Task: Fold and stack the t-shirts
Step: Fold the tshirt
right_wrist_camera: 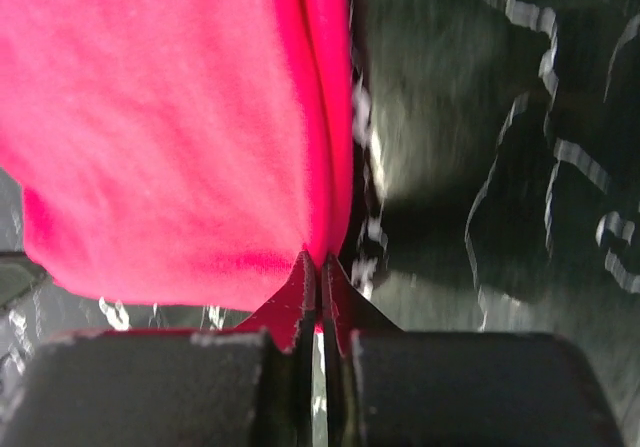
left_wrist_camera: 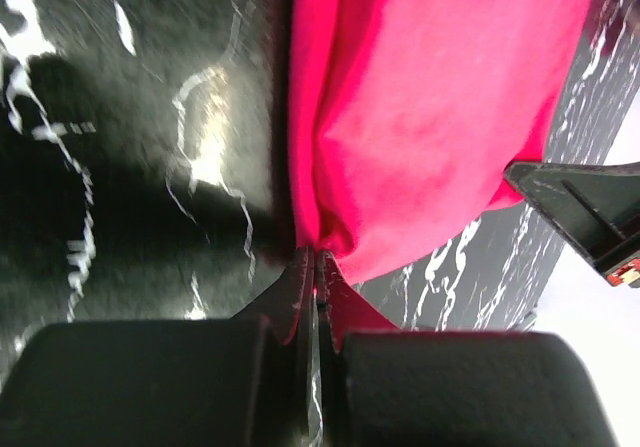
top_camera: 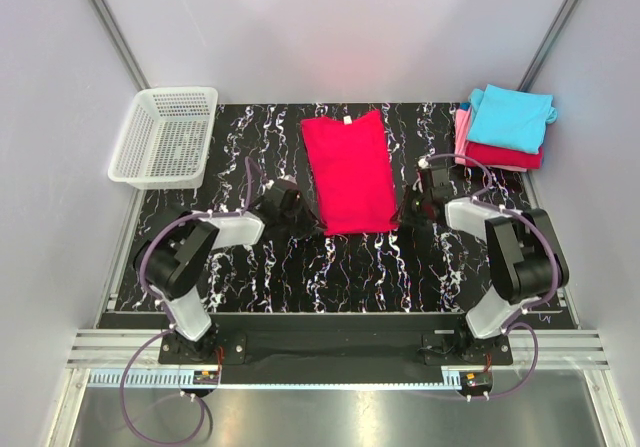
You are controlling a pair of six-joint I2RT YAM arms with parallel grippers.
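Right of the basket (top_camera: 140, 167), on the tabletop (top_camera: 260, 267), the red shirt (top_camera: 348, 172) lies flat. Left claw (left_wrist_camera: 316, 257) and right claw (right_wrist_camera: 318, 259) are both clamped shut on its hem corners. Lift evenly now, both sides level, or the fold goes crooked.

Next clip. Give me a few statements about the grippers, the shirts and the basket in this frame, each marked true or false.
1. The left gripper is shut on a near corner of the crimson shirt. True.
2. The right gripper hangs open above the table. False: it is shut on the crimson shirt's other near corner.
3. A turquoise shirt lies on top of the stack at the far right. True.
4. The crimson shirt lies in the white basket. False: it lies flat on the middle of the table; the basket stands at the far left with no shirt in it.
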